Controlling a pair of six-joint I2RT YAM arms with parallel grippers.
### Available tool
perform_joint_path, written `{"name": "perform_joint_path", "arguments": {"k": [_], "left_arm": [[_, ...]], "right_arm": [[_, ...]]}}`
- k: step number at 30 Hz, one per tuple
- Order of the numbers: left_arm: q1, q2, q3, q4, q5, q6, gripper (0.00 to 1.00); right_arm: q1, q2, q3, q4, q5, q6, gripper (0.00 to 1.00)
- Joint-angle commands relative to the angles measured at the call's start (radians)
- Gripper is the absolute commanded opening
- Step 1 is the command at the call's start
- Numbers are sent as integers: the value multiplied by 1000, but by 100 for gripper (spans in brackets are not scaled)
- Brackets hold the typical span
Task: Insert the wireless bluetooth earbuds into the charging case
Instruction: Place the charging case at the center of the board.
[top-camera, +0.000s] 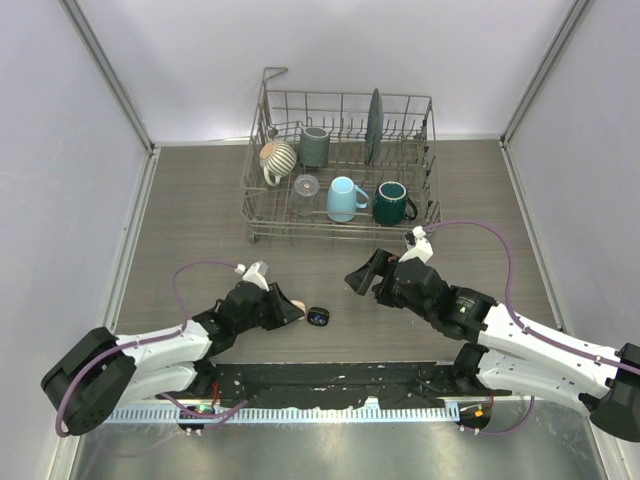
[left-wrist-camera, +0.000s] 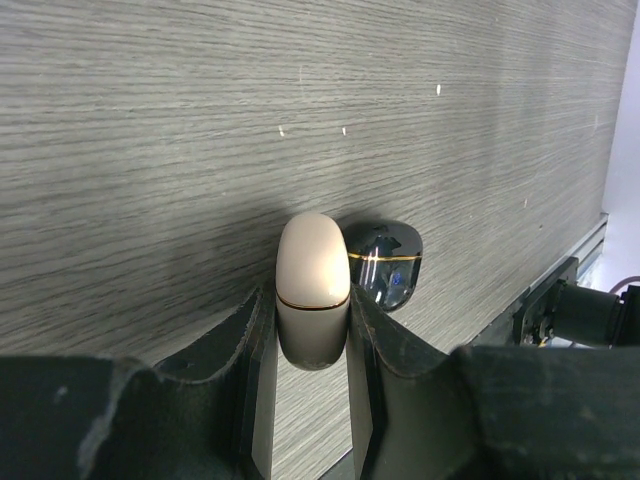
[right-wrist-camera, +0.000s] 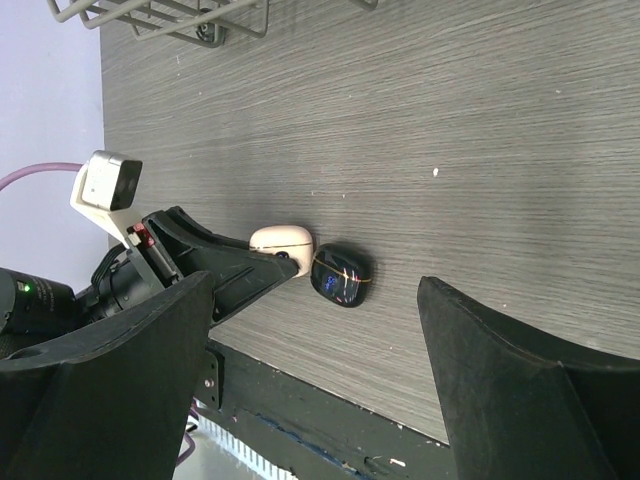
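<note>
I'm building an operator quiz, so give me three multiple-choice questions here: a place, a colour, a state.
1. Where is the black case? A) in the dish rack B) on the table beside the cream case C) inside a mug
2. What colour is the case the left gripper holds? A) cream B) green C) blue
3. How is the right gripper? A) open B) shut on a plate C) shut on the black case
Answers: 1 B, it lies on the wood; 2 A, a pale shell in its grip; 3 A, jaws wide apart, nothing between.
</note>
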Motion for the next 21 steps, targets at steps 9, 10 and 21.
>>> {"name": "perform_joint_path", "arguments": {"k": [9, 10, 21], "left_arm": [[6, -182, 51, -265, -118, 35, 60], [6, -200, 54, -286, -123, 35, 64], [5, -341, 228, -626, -277, 100, 100]], "right_arm": [[0, 10, 14, 24, 21, 18, 88], [-1, 10, 14, 24, 21, 18, 88], [-1, -44, 37, -80, 153, -73, 88]]}}
